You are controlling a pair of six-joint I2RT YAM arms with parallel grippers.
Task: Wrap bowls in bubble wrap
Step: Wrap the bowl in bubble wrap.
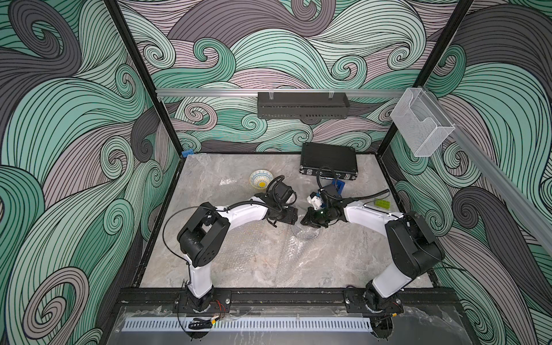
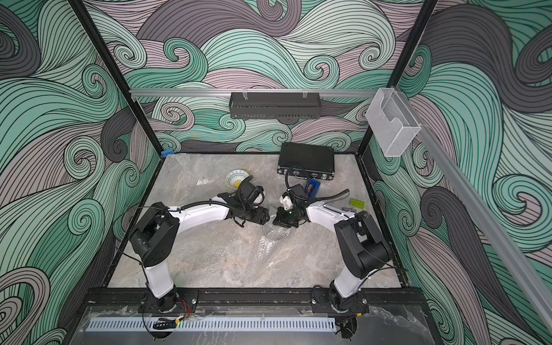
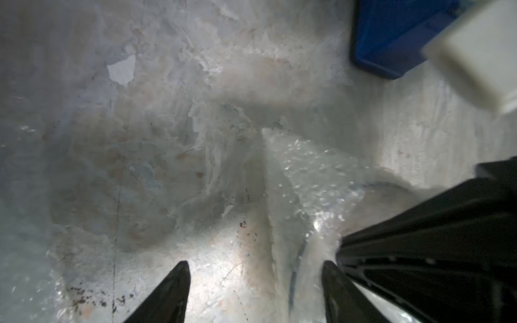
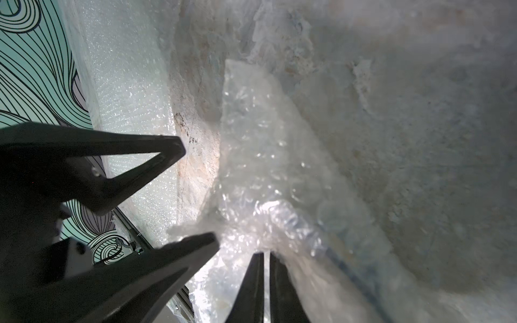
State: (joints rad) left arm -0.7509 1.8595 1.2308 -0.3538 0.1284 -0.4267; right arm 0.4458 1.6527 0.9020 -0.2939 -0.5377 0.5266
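Note:
A pale bowl (image 1: 262,180) (image 2: 237,179) with a yellow centre sits uncovered at the back of the marble table. At mid-table the clear bubble wrap (image 1: 298,248) (image 2: 268,248) lies crumpled over a round bowl shape (image 1: 305,234) (image 2: 276,234). A blue rim (image 4: 307,232) shows faintly through the wrap. My right gripper (image 4: 266,256) (image 1: 308,221) is shut on a bunched fold of the wrap (image 4: 265,167). Facing it, almost tip to tip, my left gripper (image 3: 256,267) (image 1: 294,217) stands open. Its fingers (image 4: 179,146) straddle the wrap's folded edge (image 3: 302,181) without gripping it.
A black case (image 1: 327,161) lies at the back right, with a blue box (image 1: 340,186) (image 3: 391,36) in front of it. A green brick (image 1: 382,204) sits near the right wall. More bubble wrap (image 4: 126,112) lies along the table's side.

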